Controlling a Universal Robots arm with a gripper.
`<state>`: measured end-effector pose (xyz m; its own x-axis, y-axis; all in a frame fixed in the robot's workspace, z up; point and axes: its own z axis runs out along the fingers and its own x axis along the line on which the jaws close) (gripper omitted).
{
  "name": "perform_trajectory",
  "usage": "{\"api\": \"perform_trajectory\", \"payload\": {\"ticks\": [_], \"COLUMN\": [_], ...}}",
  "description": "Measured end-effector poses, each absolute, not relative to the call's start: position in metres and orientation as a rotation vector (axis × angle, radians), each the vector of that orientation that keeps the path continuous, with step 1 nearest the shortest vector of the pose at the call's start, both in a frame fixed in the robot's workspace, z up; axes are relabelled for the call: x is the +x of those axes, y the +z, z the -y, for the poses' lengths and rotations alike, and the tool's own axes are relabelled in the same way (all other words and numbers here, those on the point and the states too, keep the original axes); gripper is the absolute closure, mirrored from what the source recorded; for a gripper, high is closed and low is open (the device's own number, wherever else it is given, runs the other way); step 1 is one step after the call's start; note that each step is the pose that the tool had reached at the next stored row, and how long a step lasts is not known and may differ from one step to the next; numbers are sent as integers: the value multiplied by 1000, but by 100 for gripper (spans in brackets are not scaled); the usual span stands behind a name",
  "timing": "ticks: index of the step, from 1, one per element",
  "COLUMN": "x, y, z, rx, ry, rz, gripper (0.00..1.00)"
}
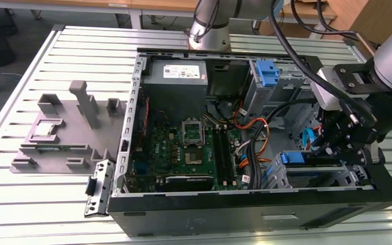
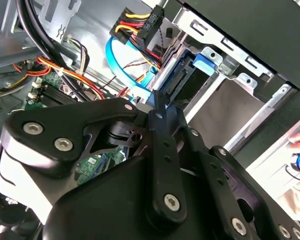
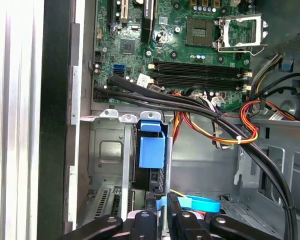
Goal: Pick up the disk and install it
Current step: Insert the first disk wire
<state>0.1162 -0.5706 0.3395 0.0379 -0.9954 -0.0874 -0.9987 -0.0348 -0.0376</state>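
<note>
First wrist view: the disk (image 3: pixel 151 176) stands on edge in the metal drive cage (image 3: pixel 106 155), in the corner of the computer case (image 1: pixel 250 212) nearest the exterior view's lower right. We see only its narrow upper side and the blue carrier tab (image 3: pixel 152 150). The gripper (image 3: pixel 162 202) sits directly at the end of the disk away from the tab; whether the pincer is clamped on the carrier or apart we cannot tell.

Orientation: the tab end points toward the motherboard (image 3: pixel 180 45), and we judge the long axis to run from that tab back toward the gripper, roughly along the case's near wall in the exterior view, with the broad faces upright.

Hazards, as we judge them: a disk slightly skewed in the cage rails could bind or stay part-seated. A blue flat cable (image 3: pixel 200 204) lies just beside the gripper, and the bundle of black cables (image 3: pixel 190 102) with red, orange and yellow wires (image 3: pixel 240 135) crosses near the cage. Any of these could be snagged or trapped between the disk and the cage wall.
</note>
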Motion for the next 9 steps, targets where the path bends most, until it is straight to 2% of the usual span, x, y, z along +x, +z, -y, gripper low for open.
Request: {"api": "perform_trajectory", "payload": {"ticks": [9], "x": [116], "y": [339], "z": [570], "rx": [-2181], "ry": [88], "rz": [-2104], "gripper": [77]}}
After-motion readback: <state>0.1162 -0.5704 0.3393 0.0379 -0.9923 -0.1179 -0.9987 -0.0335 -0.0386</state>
